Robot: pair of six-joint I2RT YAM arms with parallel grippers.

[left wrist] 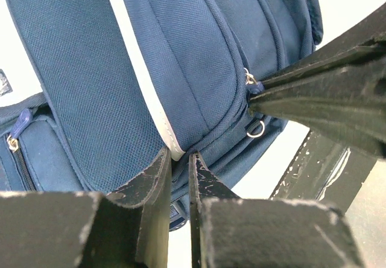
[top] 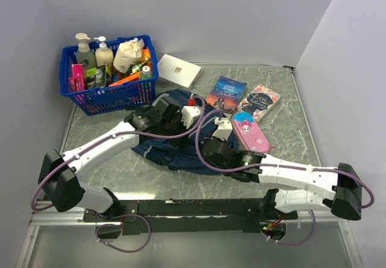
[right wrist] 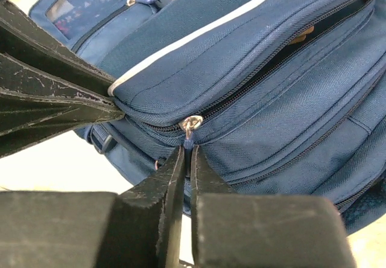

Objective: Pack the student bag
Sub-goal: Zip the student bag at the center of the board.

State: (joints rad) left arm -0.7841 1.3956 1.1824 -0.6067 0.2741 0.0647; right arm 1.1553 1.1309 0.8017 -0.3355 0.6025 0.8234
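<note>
The student bag (top: 172, 154), navy blue with a white stripe, lies in the middle of the table under both wrists. My left gripper (left wrist: 180, 154) is shut on a fold of the bag's edge (left wrist: 199, 136) just below the white piping. My right gripper (right wrist: 187, 150) is shut on the blue zipper pull (right wrist: 188, 137) that hangs from a silver slider ring (right wrist: 191, 123). The zip above it gapes partly open (right wrist: 313, 32). The left fingers (right wrist: 48, 99) pinch the bag's corner right next to the slider. The right fingers (left wrist: 325, 93) reach in from the right beside a zipper ring (left wrist: 256, 129).
A blue plastic basket (top: 96, 96) full of bottles stands at the back left. A white box (top: 178, 70) lies behind the bag. Two books (top: 227, 93) (top: 258, 102) and a pink pencil case (top: 250, 132) lie to the right.
</note>
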